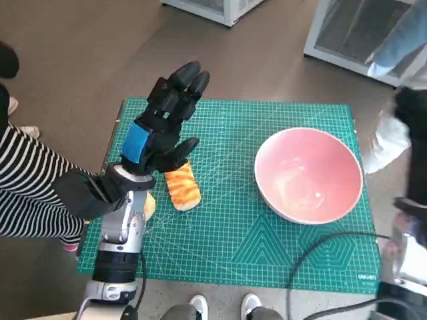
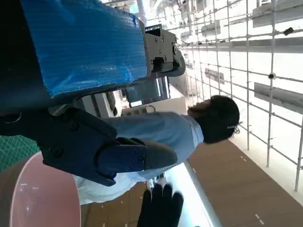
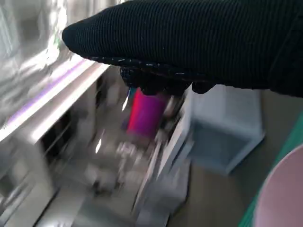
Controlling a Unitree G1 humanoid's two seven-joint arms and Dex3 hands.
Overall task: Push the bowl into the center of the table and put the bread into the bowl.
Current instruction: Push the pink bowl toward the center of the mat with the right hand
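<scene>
The fingers (image 1: 183,83) of the left hand (image 1: 163,127) are stretched out and apart, grasping nothing, and they hang above the table's left half, pointing toward its far edge, while the thumb reaches over the far end of the bread (image 1: 183,188). Whether the thumb touches the bread I cannot tell. The bread lies on the green cutting mat (image 1: 227,227) near the left edge, about midway between the near and far edges; its orange, striped crust looks light and soft, so I judge it will dent under a hard squeeze and is best taken across its middle with a gentle closing of fingers and thumb. A small rounded orange thing (image 1: 149,205) shows just beside the forearm, mostly hidden. The bowl (image 1: 310,175) sits on the table's right half, close to the right edge and not yet at the center; pink, smooth and glossy, it looks stiff and slippery, likely to slide easily on the mat if pushed low on its outer wall from the right, and it may tip if pressed at the rim. The right hand (image 3: 189,42) shows as a dark glove at the right edge of the head view and in its own wrist view, blurred, and its fingers' state I cannot tell. A black cable (image 1: 320,253) crosses the near right corner, and a person's striped sleeve (image 1: 30,190) lies beside the left edge.
</scene>
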